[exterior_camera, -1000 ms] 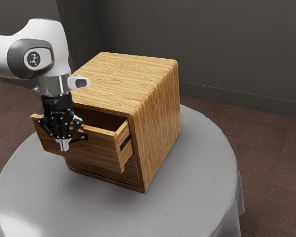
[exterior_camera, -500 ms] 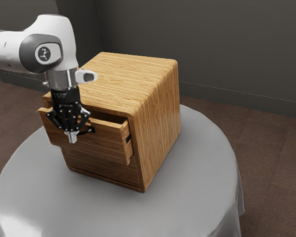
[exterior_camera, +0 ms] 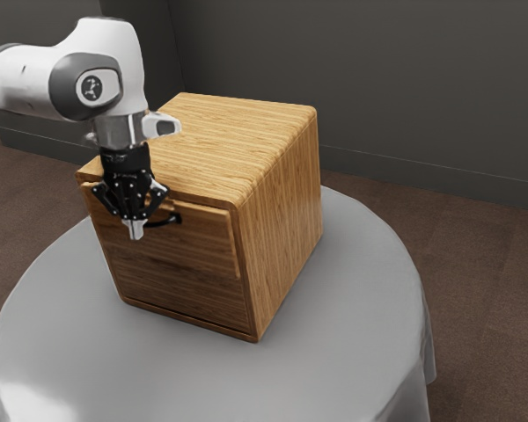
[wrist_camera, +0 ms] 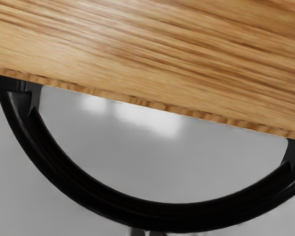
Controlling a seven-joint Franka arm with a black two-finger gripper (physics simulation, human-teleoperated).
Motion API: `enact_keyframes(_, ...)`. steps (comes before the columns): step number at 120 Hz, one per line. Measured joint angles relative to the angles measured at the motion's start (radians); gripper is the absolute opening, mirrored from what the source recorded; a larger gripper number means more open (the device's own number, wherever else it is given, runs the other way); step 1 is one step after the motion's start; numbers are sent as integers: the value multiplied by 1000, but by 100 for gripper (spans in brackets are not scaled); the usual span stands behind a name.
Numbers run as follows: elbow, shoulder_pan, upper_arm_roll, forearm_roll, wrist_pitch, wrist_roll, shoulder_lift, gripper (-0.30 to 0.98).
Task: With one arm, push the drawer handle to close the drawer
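Black, pale-tipped fingers (exterior_camera: 139, 229) pressed together at the curved black handle (wrist_camera: 162, 217) of the brown wooden drawer (exterior_camera: 202, 242), nearly closed.

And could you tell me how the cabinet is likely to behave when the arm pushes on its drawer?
The cabinet will probably stay upright, since its broad, boxy body sits flat on the table. Its thick-looking wooden walls suggest it is stiff and fairly heavy. A hard shove might still slide it, as the table's surface looks smooth.
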Motion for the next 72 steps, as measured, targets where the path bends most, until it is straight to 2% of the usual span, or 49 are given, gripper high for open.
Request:
enact_keyframes(42, 18, -46, -1, -5, 40, 25, 23, -10)
enact_keyframes(62, -11, 27, -3, -10, 32, 33, -34, -10)
enact_keyframes(72, 44, 35, -9, -8, -13, 36, -98, -10)
